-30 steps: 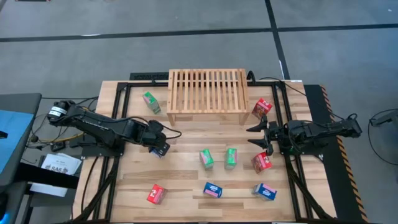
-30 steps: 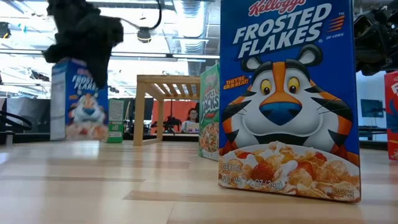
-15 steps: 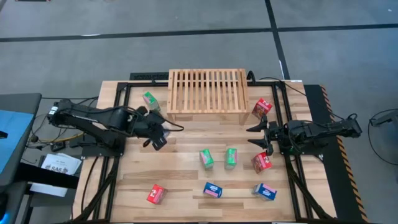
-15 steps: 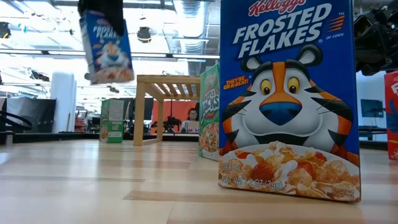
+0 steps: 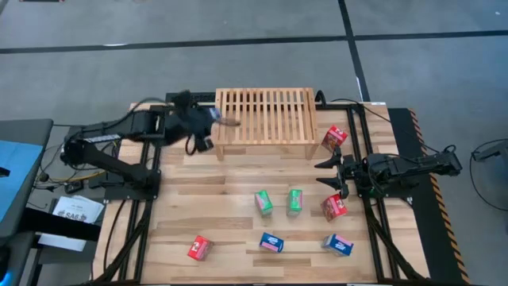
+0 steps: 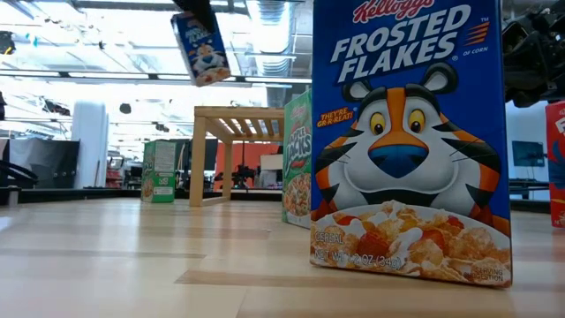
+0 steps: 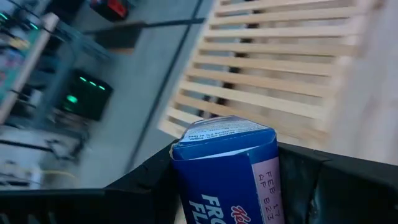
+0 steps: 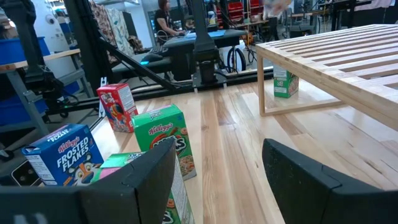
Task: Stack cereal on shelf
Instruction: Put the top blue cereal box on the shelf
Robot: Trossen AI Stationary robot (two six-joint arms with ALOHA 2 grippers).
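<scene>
We read this as the carry step: the left gripper [image 5: 208, 127] has its jaws clenched on a small blue cardboard Frosted Flakes cereal box [image 6: 200, 46], held in the air at the left end of the light natural-wood slatted rack [image 5: 264, 114], none of whose slats carries a box yet as far as we see. Next move, in our judgement: swing the box over the slats, level it, lower until its base sits flat across several slats, then release; a tilted set-down could tip it over. The right gripper [image 5: 332, 174] waits near the table's right edge with jaws released and parted, a red cereal box [image 5: 334, 207] just beside it, nothing held. The high view blurs the left gripper and hides the carried box; the low view shows it clear of the table and tilted, above the height of the rack's top. The left wrist view shows the box's top flap between the dark fingers [image 7: 336, 186] with the slats beyond, confirming the grip. Only the high view lays out the other boxes: a green pair [image 5: 279, 202] mid-table, two blue ones [image 5: 271, 242] and another red [image 5: 198, 248] along the near side.
</scene>
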